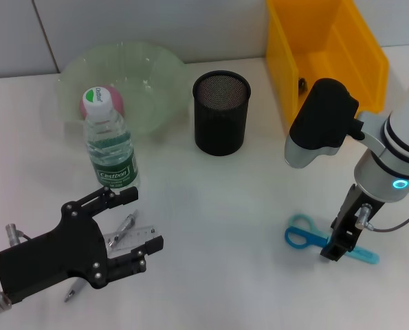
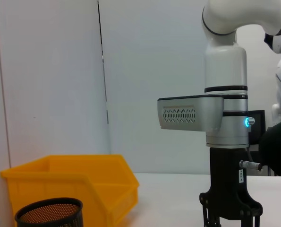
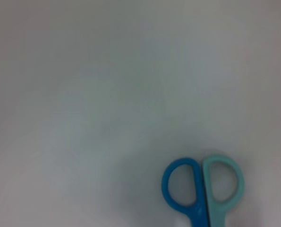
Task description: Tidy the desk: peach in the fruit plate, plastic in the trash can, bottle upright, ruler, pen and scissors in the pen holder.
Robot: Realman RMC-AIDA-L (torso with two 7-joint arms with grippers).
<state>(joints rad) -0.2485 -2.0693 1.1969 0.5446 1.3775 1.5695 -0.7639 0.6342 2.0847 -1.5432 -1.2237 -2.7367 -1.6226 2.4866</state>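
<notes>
the right gripper point(image 1: 336, 249) stands down over the one pair of scissors point(image 1: 313, 240) near the desk's point(image 1: 245, 206) right front edge; its fingers are partly open. the scissors lie flat, long axis across the desk, handles pointing left. the left gripper point(image 1: 139, 227), fingers spread wide, hovers over one ruler point(image 1: 132, 236) and one pen point(image 1: 115, 240) by the front left corner, holding nothing.

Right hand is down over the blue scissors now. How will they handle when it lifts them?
The scissors look rigid and light. Lying flat and thin on the table, they may slide rather than lift. Under the right hand, the closed blades could swing open.
</notes>
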